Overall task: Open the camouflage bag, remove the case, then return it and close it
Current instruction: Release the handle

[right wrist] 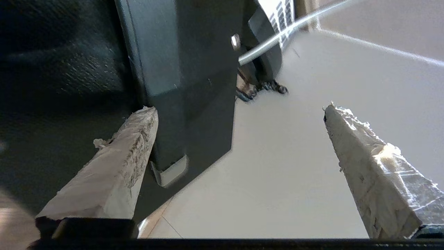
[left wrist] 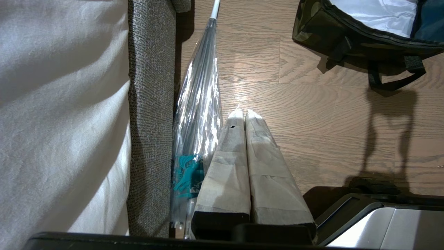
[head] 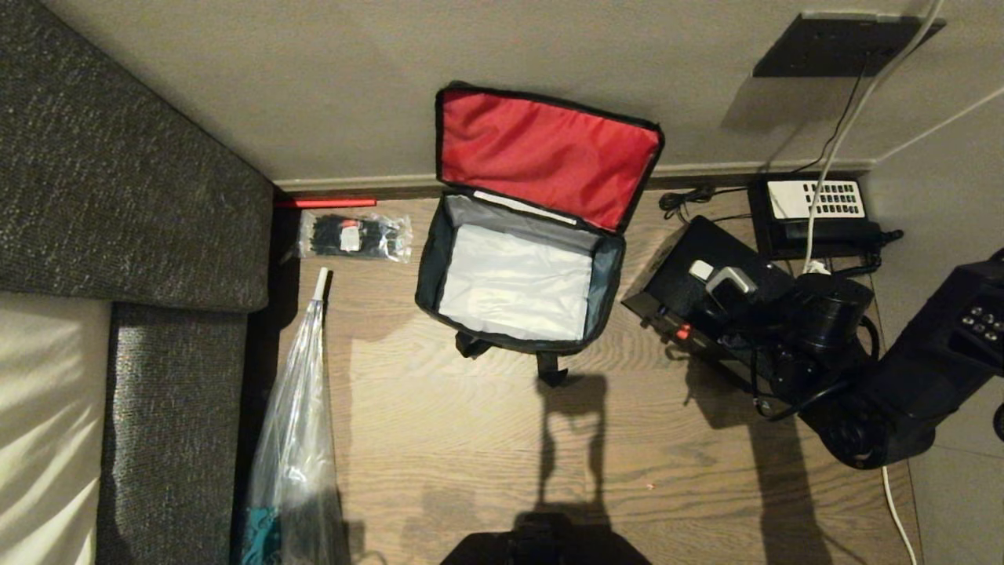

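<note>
Sitting beside the emptied camouflage bag on the floor, the case runs diagonally under the spread right gripper; the left gripper hangs pressed together, farther off.

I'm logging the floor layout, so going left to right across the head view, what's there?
Grey sofa → folded clear umbrella → clear packet of black items → open camouflage bag → black case with the open right gripper at it → black telephone.

Camo bag: red lid lining, silver-grey inside; case blk.
</note>
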Tool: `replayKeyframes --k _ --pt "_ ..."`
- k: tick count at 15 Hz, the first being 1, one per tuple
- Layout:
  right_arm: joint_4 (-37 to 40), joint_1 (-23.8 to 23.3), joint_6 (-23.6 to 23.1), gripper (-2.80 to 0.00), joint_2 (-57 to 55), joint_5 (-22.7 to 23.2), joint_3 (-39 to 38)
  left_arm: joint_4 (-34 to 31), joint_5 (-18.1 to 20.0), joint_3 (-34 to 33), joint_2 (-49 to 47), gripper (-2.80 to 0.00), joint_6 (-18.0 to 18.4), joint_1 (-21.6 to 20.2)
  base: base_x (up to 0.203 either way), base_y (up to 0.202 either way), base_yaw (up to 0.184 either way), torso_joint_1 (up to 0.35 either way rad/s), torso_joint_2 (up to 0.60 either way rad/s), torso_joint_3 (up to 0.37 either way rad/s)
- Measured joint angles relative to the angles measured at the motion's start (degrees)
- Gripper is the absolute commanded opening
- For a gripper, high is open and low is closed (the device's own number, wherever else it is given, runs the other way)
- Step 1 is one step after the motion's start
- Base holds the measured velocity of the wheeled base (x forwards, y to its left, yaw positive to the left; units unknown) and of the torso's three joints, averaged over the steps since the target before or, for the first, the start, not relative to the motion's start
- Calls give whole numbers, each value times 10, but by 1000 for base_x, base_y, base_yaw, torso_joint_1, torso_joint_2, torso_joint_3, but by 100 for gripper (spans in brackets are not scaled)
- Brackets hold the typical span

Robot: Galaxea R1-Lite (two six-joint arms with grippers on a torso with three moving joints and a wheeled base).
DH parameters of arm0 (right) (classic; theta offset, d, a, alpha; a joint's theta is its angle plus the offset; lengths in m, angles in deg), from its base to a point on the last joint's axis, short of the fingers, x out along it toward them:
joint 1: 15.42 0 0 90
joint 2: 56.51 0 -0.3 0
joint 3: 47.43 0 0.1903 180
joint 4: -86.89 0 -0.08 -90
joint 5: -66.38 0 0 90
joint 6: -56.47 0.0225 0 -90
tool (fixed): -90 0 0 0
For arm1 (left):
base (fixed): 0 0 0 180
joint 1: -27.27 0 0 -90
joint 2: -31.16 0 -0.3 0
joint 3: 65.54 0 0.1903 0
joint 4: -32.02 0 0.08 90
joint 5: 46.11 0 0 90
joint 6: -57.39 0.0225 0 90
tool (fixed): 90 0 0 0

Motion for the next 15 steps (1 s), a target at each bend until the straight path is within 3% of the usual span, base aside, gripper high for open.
replayKeyframes --k 2,6,15 --pt "39 9 22 0 13 5 -12 0 0 0 0 -280 0 0 0 0 0 0 0 0" --pt "25 12 30 0 17 -2 -10 0 0 0 0 -280 0 0 0 0 0 0 0 0" --pt "-50 -18 -23 0 -44 -6 84 1 0 0 0 -280 0 0 0 0 0 0 0 0"
